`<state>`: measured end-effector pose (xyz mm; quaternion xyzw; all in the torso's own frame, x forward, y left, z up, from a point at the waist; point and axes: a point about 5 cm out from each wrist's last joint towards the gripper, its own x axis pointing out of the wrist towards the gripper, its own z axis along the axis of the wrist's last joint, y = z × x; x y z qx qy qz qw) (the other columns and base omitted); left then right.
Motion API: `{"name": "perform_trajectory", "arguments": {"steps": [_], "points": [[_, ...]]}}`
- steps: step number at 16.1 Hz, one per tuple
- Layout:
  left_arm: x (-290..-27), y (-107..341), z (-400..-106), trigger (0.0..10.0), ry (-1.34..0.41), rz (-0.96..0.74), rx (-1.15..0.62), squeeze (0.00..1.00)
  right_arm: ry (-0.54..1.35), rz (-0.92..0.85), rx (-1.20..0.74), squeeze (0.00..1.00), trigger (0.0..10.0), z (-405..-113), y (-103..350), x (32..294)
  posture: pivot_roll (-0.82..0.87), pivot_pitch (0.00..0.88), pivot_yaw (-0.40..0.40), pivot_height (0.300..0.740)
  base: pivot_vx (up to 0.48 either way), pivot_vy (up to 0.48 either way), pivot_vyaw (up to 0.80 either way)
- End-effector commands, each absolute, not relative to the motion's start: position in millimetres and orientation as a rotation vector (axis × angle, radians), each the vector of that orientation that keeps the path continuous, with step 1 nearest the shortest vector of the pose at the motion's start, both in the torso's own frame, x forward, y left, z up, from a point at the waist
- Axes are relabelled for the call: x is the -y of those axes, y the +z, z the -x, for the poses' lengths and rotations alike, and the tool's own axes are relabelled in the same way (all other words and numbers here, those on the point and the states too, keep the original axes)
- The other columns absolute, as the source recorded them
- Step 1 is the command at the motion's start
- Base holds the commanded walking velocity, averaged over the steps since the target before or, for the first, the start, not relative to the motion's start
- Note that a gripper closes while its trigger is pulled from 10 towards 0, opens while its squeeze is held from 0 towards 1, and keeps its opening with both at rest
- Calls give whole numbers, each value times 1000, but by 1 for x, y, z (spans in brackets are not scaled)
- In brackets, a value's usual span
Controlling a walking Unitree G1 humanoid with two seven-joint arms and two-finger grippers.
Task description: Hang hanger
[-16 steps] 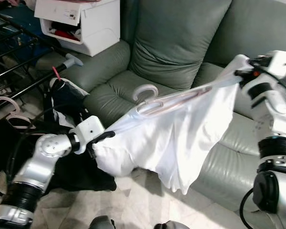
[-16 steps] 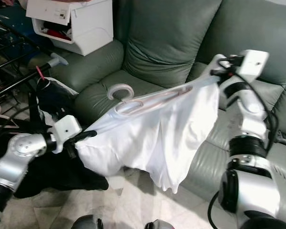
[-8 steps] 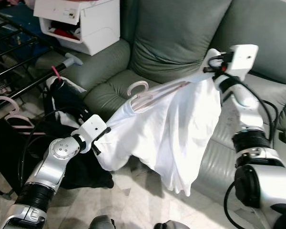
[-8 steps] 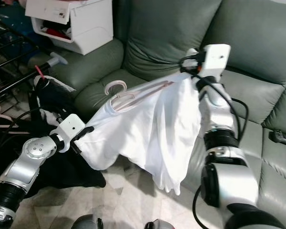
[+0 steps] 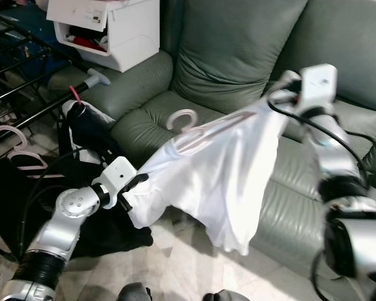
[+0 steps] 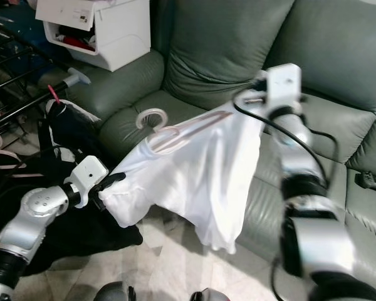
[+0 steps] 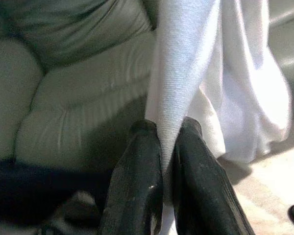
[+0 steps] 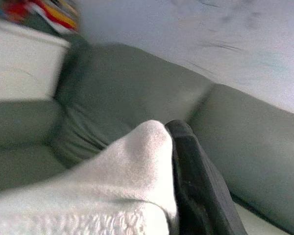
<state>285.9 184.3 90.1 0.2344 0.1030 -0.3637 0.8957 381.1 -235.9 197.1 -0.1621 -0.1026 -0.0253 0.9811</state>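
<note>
1. A grey-green leather sofa (image 5: 238, 56) spans the background, with a pale tiled floor (image 5: 175, 269) in front of it.
2. A black metal drying rack (image 5: 19, 75) stands at the robot's left, with a dark heap of clothes (image 5: 94, 226) on the floor below it and a white storage box (image 5: 113, 28) behind it.
3. A white shirt (image 5: 219, 169) is stretched in the air in front of the sofa, between the two arms, sagging in the middle.
4. A pale pink hanger (image 5: 191, 128) sits inside the shirt's neck, its hook (image 5: 182, 118) poking up above the cloth, clear of the rack.
5. The left pincer (image 7: 166, 147) is low at the robot's left, its two black fingers (image 7: 137, 181) pinched tight on a fold of the shirt's left side.
6. The right pincer (image 5: 282, 94) is raised high in front of the sofa back, clamped on the shirt's upper corner; one black finger (image 8: 196, 181) presses against the cloth.
</note>
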Motion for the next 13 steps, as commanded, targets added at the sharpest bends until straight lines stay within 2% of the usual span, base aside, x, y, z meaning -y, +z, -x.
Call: {"name": "perform_trajectory", "arguments": {"steps": [1,4,6,7,8,12,13], "points": [[-201,101,-285,0,-732,-472,-174,0,-160,352,234,0,0,-375,207,265,-11,0,-42,740,0,0,0],[-215,113,-283,0,-757,-391,-106,0,-222,395,183,0,0,-362,199,296,-15,0,-39,740,0,0,0],[-218,114,-283,0,-757,-397,-103,0,-232,393,174,0,0,-359,197,301,-17,0,-37,740,0,0,0],[-220,116,-286,0,-739,-348,-83,0,-221,399,159,0,0,-356,192,303,-18,0,-37,740,0,0,0],[-221,117,-287,0,-731,-337,-76,0,-208,399,154,0,0,-356,190,302,-18,0,-36,740,0,0,0],[-213,123,-288,0,-707,-27,-24,0,-81,344,113,0,0,-357,174,287,-21,0,-35,740,0,0,0],[-213,123,-288,0,-696,-8,-24,0,-23,299,103,0,0,-357,169,281,-19,0,-36,740,0,0,0]]}}
